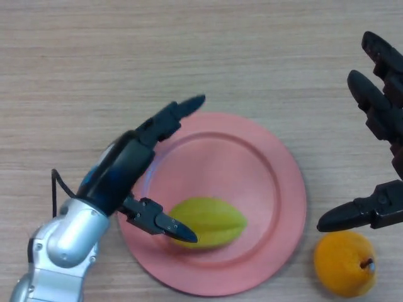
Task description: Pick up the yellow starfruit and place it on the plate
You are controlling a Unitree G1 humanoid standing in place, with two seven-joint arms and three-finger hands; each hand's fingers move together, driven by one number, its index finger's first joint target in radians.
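Observation:
The yellow starfruit point(211, 222) lies on the pink plate point(252, 163), in its near-left part. My left hand point(129, 167) is over the plate's left rim with fingers straight and spread; its thumb tip is just above the starfruit's left side and its fingers point away toward the plate's far rim. It holds nothing. My right hand point(384, 107) is at the right edge, open, to the right of the plate, with its thumb above an orange.
An orange fruit point(346, 263) sits on the wooden table point(189, 50) just right of the plate's near edge, under my right thumb.

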